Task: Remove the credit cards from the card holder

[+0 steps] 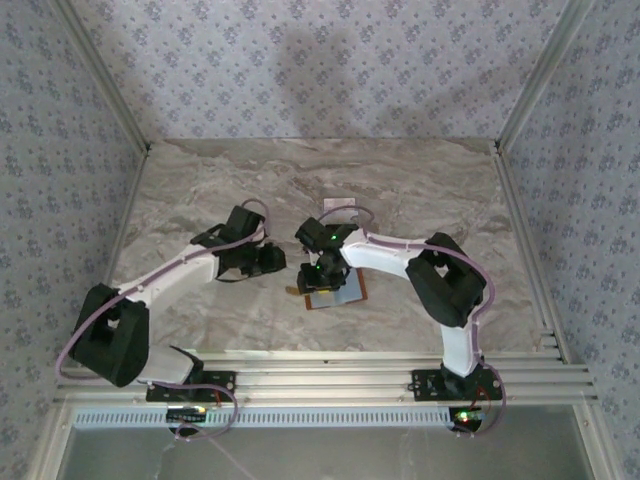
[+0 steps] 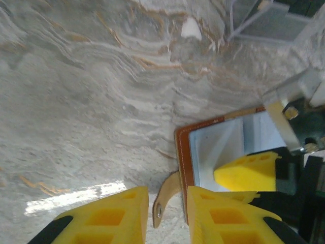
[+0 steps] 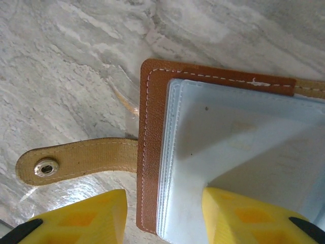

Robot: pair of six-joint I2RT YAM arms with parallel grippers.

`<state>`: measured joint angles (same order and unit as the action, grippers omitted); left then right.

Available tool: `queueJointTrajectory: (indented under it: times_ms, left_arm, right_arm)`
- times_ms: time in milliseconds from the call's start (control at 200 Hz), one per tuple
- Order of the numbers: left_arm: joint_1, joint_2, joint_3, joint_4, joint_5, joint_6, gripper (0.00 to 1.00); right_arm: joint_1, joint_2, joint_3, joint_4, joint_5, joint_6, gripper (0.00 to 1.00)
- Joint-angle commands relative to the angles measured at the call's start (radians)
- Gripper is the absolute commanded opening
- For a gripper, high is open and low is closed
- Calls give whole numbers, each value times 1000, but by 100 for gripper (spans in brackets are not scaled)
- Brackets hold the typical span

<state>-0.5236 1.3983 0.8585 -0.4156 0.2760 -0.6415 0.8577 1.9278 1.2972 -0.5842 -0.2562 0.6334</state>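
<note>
Left tool (image 2: 166, 206) and right tool (image 3: 163, 213) both tilt downward, close together, each with jaws spread apart.

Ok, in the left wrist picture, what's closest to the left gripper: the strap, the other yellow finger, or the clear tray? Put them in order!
1. strap, between the fingers of the left gripper, bottom middle.
2. finger of the right gripper, on the card holder, to the right.
3. clear tray, farthest, top right.

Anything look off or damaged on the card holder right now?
A small flaw only: in the right wrist view, the white stitching on the border of the card holder has a loose, knotted thread. The snap tab lies unfastened on the table. Nothing else.
</note>
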Motion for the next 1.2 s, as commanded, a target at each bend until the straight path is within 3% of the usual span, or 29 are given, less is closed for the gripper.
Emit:
queueJointTrajectory:
  times_ms: [0, 205, 415, 795, 1194]
  left_arm:
    - [-36, 32, 9, -31, -10, -24, 28]
    - [-70, 80, -31, -55, 23, -50, 36]
    - [-76, 121, -63, -14, 54, -69, 36]
    - [-67, 155, -49, 60, 84, -70, 29]
    - [-53, 163, -52, 55, 91, -56, 9]
  right_arm:
    - [-2, -26, -37, 32, -23, 20, 46]
    - [-5, -45, -40, 35, -33, 24, 44]
    - [-7, -70, -42, 51, -50, 34, 44]
    - [-18, -74, -68, 104, -102, 58, 42]
    - [-37, -21, -87, 160, -135, 75, 40]
